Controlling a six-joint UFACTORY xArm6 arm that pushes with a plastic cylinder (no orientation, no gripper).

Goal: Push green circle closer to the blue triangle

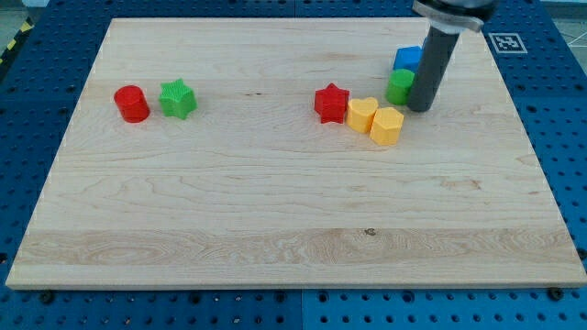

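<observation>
Wooden board (275,229) is lying on a blue perforated table (27,119); no containers are showing, all blocks are sitting loose on the board.

My tip (421,107) is resting on the board near the view's top right, pressing against the right side of the green circle (399,87). No jaws on this rig: the arm is ending in a plain dark rod, so nothing is being grasped or released.

The green circle is sitting just below and touching the blue triangle (407,59), as far as can be told; the rod is partly covering the right edge of both. The triangle's shape is hard to make out behind the rod.

To the view's left of that pair, a cluster is sitting near the board's middle right: red star (331,103), yellow heart (362,114) touching it, and a yellow hexagon-like block (386,126) touching the heart on its lower right.

Far to the view's left, well apart from the rest, a red cylinder (131,104) and a green star (177,99) are standing just beside each other.

A fiducial marker (503,41) is showing on the table beyond the board's top right corner.
</observation>
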